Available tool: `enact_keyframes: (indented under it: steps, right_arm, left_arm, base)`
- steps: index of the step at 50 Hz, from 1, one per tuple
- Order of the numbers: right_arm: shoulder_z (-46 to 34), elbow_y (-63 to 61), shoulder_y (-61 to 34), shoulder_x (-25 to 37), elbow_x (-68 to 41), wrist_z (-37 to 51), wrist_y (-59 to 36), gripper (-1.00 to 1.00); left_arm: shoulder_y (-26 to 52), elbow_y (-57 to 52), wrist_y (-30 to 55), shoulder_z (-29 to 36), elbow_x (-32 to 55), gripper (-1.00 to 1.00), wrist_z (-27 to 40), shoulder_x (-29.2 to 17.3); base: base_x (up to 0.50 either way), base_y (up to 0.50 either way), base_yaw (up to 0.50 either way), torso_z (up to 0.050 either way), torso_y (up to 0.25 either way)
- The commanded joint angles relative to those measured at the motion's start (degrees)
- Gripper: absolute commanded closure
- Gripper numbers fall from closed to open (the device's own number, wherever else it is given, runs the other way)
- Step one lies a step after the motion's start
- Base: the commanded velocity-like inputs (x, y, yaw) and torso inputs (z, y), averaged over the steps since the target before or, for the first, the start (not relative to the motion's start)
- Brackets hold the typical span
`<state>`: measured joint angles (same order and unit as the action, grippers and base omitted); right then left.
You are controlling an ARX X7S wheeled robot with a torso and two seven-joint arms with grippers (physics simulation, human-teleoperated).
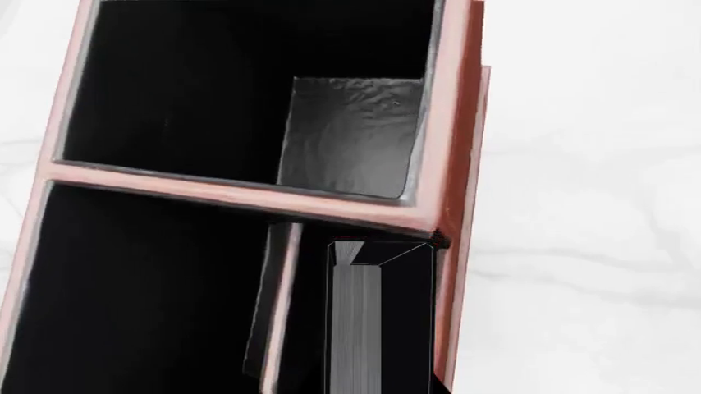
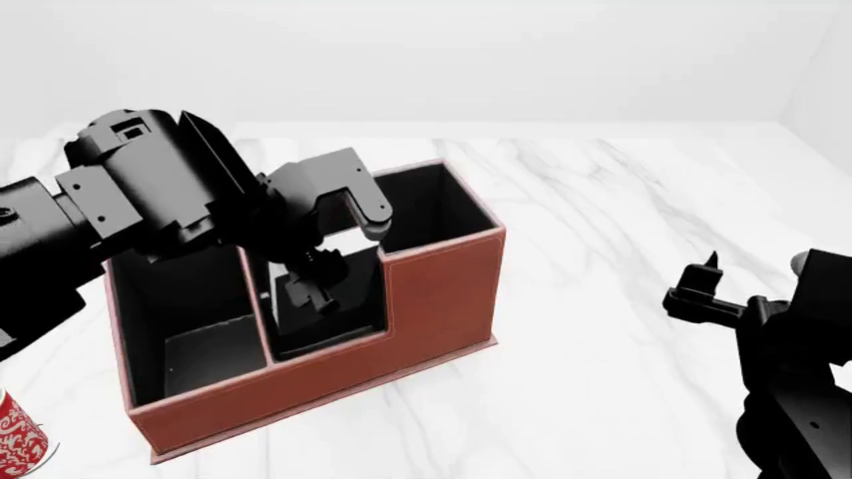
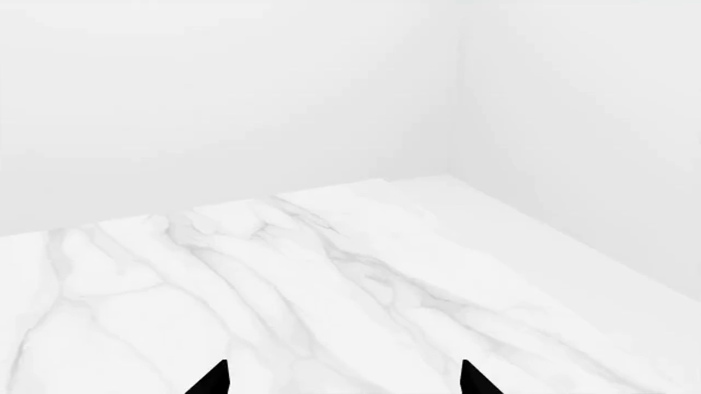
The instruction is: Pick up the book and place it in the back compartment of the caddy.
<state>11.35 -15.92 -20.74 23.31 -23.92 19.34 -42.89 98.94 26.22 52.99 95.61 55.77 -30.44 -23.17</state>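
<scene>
Nearest the head camera, at about five o'clock, the right gripper (image 2: 705, 284) idles over bare marble table (image 2: 600, 329), well apart from the work; its own wrist view shows two dark tips spread wide with nothing between them, so it stands open and empty. At nine to ten o'clock the left arm reaches down over the caddy (image 2: 440, 289), its left gripper (image 2: 317, 284) sunk into the middle cell behind the stepped front wall; whether the jaws clamp or have let go I cannot tell, since the arm's own bulk hides them. The left wrist view looks straight down into the black-lined cells, and the book (image 1: 378, 316) stands upright on edge, page edges showing grey, close against the pink-rimmed outer wall of the caddy; this cell I judge to be the middle one (image 1: 362, 328). A red mug (image 2: 20, 434) peeps in at seven o'clock. Carrying appears unfinished; what remains, seemingly, is bringing the book to the back compartment, release, and lifting the arm clear without dragging the book out.
</scene>
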Motion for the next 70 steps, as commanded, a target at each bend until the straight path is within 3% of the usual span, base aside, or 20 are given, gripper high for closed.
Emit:
enact_keyframes:
  steps: [1,44,54,55,70]
  right_arm:
    - [-0.04,0.36,0.16,0.02,-0.01,0.06,0.33,-1.00]
    - [0.09,0.98,1.33,0.05,-0.29,0.18,1.72,-1.00]
    - [-0.17,1.33,1.09,0.06,-0.30,0.18,1.89,-1.00]
    - [-0.17,1.41,1.06,0.05,-0.32,0.18,1.92,-1.00]
    - [-0.18,1.94,1.40,0.02,-0.36,0.16,2.53,-1.00]
  left_arm:
    - [-1.28,3.41,-1.82,-0.24,-1.60,1.00,-0.10,0.65]
    - [-10.16,25.20,-12.84,1.88,-7.17,1.00,-8.41,9.35]
    - [-9.26,24.31,-12.07,1.27,-6.65,1.00,-8.28,8.67]
    - [-9.11,23.96,-11.73,1.33,-6.62,-1.00,-8.22,8.56]
    - [-6.79,19.30,-9.12,1.34,-6.48,-1.00,-6.24,6.88]
  base:
    - [0.00,0.00,0.00,0.000,0.000]
    - [0.00,0.00,0.00,0.000,0.001]
    - [0.00,0.00,0.00,0.000,0.001]
    - [0.00,0.00,0.00,0.000,0.000]
    - [0.00,0.00,0.00,0.000,0.000]
